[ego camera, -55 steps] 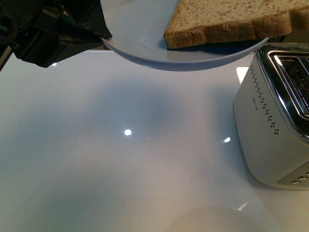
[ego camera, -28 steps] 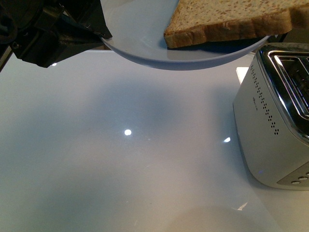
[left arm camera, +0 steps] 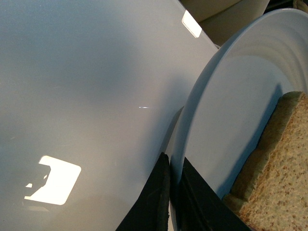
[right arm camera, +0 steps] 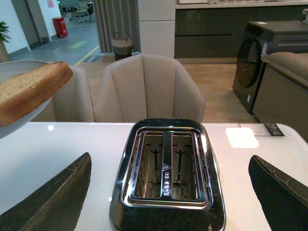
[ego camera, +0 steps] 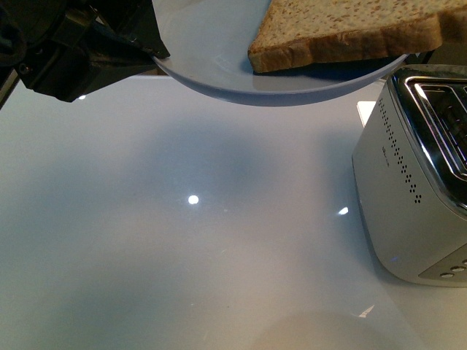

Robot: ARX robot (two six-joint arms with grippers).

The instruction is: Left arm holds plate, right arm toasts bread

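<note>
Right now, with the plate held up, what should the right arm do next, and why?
Probably swing the right gripper toward the bread slice and grasp its crust. It is open, facing the toaster, both slots empty, while the left gripper clamps the plate carrying the slice.

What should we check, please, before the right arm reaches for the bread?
1. Left gripper clamps the plate by its rim: ok.
2. Bread lies on the plate: ok.
3. Right gripper open, holding nothing: ok.
4. Both slots of the toaster empty: ok.
5. Toaster's lever up: cannot tell, it is not in view.
</note>
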